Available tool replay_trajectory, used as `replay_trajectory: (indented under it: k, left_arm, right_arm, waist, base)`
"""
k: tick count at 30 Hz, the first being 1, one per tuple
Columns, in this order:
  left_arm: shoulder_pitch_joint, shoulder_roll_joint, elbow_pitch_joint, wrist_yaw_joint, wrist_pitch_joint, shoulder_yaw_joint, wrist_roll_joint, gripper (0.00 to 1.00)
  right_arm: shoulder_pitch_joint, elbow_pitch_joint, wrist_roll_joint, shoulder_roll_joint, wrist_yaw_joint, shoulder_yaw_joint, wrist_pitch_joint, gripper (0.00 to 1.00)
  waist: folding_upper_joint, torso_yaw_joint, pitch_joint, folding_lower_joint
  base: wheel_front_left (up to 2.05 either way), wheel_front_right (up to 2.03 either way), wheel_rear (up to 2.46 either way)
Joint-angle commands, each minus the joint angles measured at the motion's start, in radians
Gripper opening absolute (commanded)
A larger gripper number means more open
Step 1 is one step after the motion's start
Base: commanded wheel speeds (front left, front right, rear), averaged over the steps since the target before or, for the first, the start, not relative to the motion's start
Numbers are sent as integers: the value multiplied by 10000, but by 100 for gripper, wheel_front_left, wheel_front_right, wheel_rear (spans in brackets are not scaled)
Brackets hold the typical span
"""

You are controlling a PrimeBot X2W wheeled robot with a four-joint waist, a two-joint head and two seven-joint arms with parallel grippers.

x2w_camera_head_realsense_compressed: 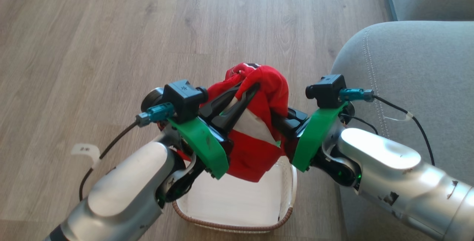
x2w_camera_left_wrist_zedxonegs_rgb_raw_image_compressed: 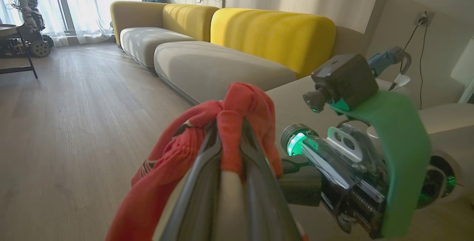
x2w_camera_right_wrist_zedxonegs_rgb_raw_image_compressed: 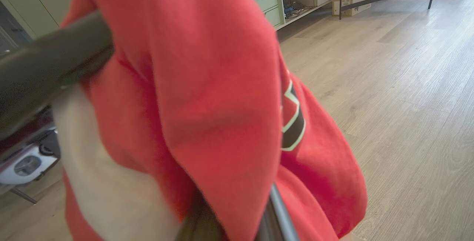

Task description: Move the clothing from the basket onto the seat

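Shows the clothing bunched in mid-air between both hands, hanging over the far end of the basket. Cannot tell whether the lowest red fold touches the basket's far wall. Leaves the basket's white bottom bare.

Puts the left hand at the top of the bundle, fingers pinched tight on a red fold with a white band running down between them. Has the right hand pushed into the bundle from the side nearer the seat. Has it pinched nearly shut, with the fingertips buried under cloth. Brings out a black-and-white emblem in the right wrist view.

Sets the basket on a pale wood-plank floor, just beside the grey-green seat with its line of pale stitching.

Opens, further out, onto a long sofa with yellow backrests, curtained windows and another wheeled robot by the glass. Takes in a shelf unit with pale green drawers in the right wrist view.

Hides the basket's far left corner behind the left hand and its far wall behind the cloth. Cuts the seat off at the right edge. Blurs a dark bar across the right wrist view, too close to make out.
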Motion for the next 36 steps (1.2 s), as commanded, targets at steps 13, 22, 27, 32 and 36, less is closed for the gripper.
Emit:
replay_trajectory:
  k: [13,22,27,32,36]
  left_arm:
    - [-671,261,-216,160,-199,555,-69,0]
    - [-473,390,-80,320,-247,651,-207,81]
    - [-389,458,-93,410,-287,686,-234,100]
    - [-342,546,-150,473,-305,692,-222,100]
    - [-287,588,-204,506,-342,665,-202,100]
  right_arm:
    - [125,-418,-246,-102,73,-885,-136,0]
    - [872,-764,-881,-263,73,-2419,-137,0]
    - [1304,-1053,-1313,-327,73,-3124,-137,0]
    - [1622,-1341,-1693,-463,73,-3901,-137,0]
    - [1864,-1638,-1929,-650,73,-4571,-137,0]
  waist:
    - [-1,-109,-45,0]
    - [-1,-278,-137,0]
    - [-1,-462,-127,0]
    - [-1,-713,-90,0]
    - [-1,-999,-54,0]
  base:
    - [0,0,0]
    - [0,0,0]
    - [0,0,0]
    - [0,0,0]
    - [0,0,0]
